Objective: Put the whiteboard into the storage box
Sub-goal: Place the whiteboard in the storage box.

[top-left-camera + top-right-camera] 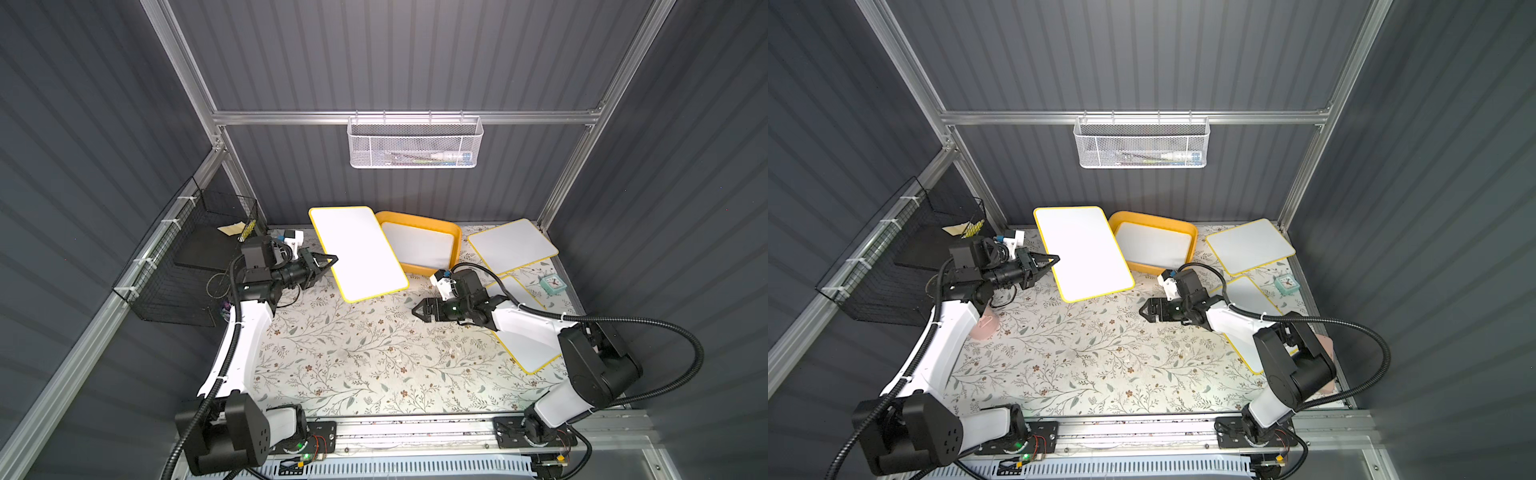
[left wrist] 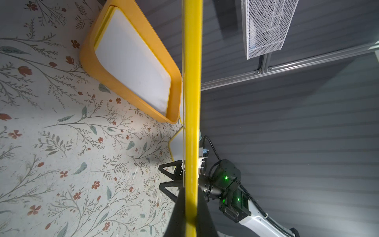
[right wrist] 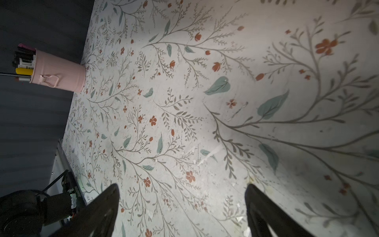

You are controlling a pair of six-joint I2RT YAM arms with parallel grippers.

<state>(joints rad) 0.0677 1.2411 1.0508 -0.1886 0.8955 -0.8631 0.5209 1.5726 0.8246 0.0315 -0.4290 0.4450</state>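
Note:
My left gripper (image 1: 334, 259) (image 1: 1057, 259) is shut on the near left edge of a white, yellow-rimmed whiteboard (image 1: 357, 253) (image 1: 1084, 253), held raised and tilted beside the storage box. In the left wrist view the board's yellow edge (image 2: 191, 102) runs straight out from between the shut fingers (image 2: 180, 213). The yellow-orange storage box (image 1: 415, 218) (image 1: 1150, 217) (image 2: 88, 51) sits at the back with another whiteboard (image 1: 417, 247) lying in it. My right gripper (image 1: 415, 311) (image 1: 1142, 311) (image 3: 182, 186) hovers open and empty over the floral tabletop, in front of the box.
Two more whiteboards lie right of the box, one flat (image 1: 511, 247) and one partly under my right arm (image 1: 528, 349). A teal clock (image 1: 552, 284) stands far right. A pink cup (image 1: 984, 326) (image 3: 59, 71) and black wire basket line the sides, and a white mesh basket hangs on the back wall.

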